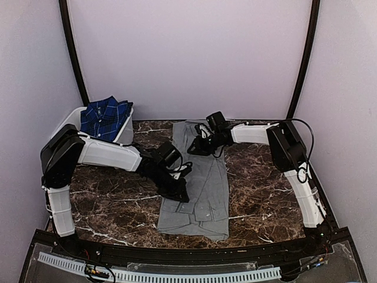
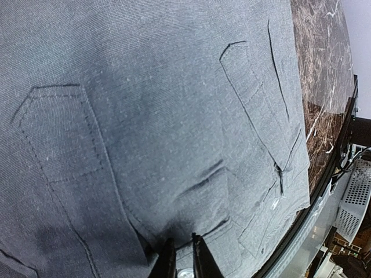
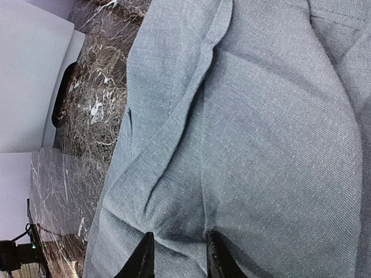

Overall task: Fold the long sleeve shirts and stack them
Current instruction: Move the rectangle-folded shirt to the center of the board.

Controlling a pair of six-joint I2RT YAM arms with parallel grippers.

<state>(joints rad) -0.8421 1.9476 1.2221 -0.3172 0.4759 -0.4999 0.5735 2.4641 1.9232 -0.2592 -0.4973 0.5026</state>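
A plain grey long sleeve shirt (image 1: 207, 194) lies folded into a long strip down the middle of the marble table (image 1: 259, 183). My left gripper (image 1: 182, 194) is at the strip's left edge, near its front end. In the left wrist view its jaws (image 2: 183, 253) stand narrow, pinching puckered grey cloth (image 2: 174, 116). My right gripper (image 1: 195, 147) rests on the strip's far end. There its fingers stand part open over the grey shirt (image 3: 261, 145). The navy-and-blue plaid long sleeve shirt (image 1: 106, 117) sits in the tub at the back left.
A white plastic tub (image 1: 69, 118) stands at the table's back left corner against the wall. Bare marble (image 3: 87, 116) lies on both sides of the grey strip. The table's front edge with a black rail (image 2: 339, 145) runs just beyond the shirt's near end.
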